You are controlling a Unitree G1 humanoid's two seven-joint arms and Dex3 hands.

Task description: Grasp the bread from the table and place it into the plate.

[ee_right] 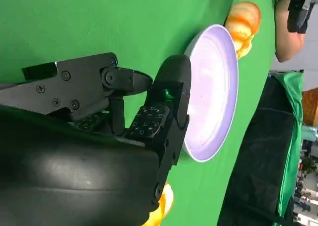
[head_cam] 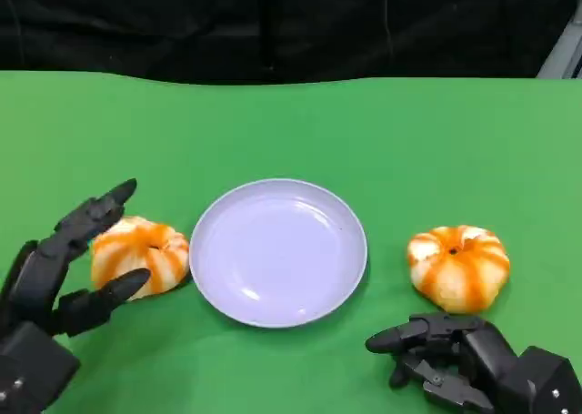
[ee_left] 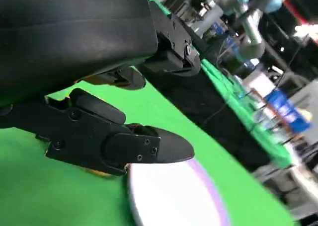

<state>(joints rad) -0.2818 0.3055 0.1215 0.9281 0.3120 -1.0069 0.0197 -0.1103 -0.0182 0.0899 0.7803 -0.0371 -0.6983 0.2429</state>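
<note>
Two round orange-and-white striped bread buns lie on the green table (head_cam: 382,132), one (head_cam: 139,255) left of the single pale lavender plate (head_cam: 277,251), one (head_cam: 458,266) right. The left hand (head_cam: 65,268) hovers near the left bun, fingers spread, not gripping; the right hand (head_cam: 450,352) rests loosely open near the right bun.

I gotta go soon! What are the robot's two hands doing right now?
Left hand: open near the left bread, not gripping.
Right hand: open, holding nothing.

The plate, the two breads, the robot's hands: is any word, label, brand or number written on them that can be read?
None can be read: the plate, both breads, the left hand and the right hand are unmarked.
Blue things past the table: too blurred to read.
</note>
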